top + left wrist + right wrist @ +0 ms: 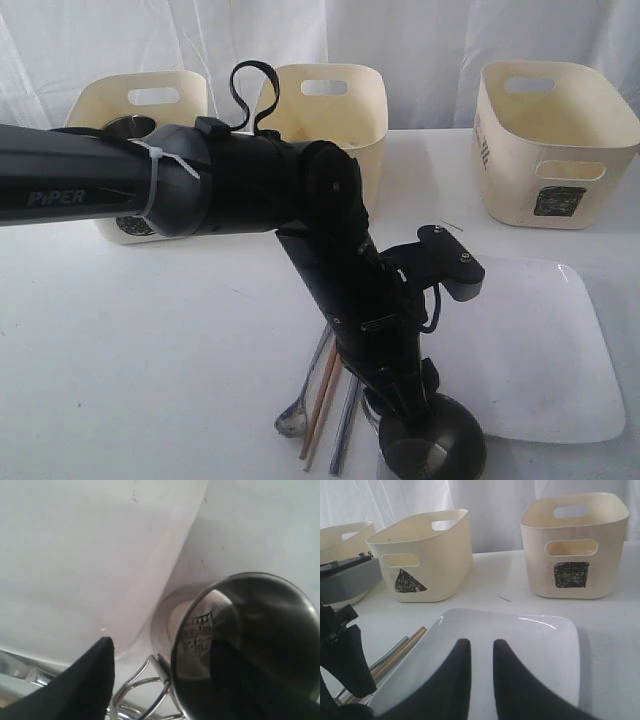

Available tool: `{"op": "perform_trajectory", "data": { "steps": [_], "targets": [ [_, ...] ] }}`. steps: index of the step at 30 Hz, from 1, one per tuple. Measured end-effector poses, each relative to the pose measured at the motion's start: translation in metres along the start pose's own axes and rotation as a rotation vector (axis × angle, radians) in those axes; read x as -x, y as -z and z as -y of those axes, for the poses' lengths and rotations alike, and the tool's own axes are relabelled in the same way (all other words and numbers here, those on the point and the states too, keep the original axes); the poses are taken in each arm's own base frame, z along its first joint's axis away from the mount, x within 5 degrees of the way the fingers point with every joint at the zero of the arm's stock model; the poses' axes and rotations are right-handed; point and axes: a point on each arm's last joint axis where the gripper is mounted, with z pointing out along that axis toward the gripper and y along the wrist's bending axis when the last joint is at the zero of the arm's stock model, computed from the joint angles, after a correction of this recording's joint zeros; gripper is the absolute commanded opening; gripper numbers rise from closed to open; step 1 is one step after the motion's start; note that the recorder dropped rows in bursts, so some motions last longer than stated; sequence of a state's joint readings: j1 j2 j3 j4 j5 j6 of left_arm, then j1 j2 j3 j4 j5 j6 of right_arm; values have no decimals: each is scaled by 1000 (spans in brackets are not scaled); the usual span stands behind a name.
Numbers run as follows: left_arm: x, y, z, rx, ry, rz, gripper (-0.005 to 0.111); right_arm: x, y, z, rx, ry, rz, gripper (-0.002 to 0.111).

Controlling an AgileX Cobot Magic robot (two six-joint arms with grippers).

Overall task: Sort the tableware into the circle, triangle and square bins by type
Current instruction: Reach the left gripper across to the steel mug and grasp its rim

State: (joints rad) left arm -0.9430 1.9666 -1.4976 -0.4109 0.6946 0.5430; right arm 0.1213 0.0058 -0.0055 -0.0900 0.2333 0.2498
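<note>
Steel mug (245, 645) is sitting on the white counter (150, 340) near the spoon (292, 420), chopsticks (320, 405) and knife (345, 415). Left hand (402, 412) is reaching down at it, fingers spread wide, apparently not gripping. Right hand (481, 647) is hanging narrowly parted and empty over the square plate (530, 635), facing the triangle bin (427, 555) and square bin (575, 545).
</note>
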Motion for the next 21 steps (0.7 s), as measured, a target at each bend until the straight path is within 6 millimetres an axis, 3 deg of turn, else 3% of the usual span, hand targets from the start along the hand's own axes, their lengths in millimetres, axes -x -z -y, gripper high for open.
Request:
{"op": "perform_trajectory", "data": {
  "steps": [17, 21],
  "targets": [
    [-3, -13, -4, -5, 11, -24, 60, 0, 0, 0, 0, 0, 0, 16],
    [-4, -14, -5, -6, 12, -26, 45, 0, 0, 0, 0, 0, 0, 16]
  ]
}}
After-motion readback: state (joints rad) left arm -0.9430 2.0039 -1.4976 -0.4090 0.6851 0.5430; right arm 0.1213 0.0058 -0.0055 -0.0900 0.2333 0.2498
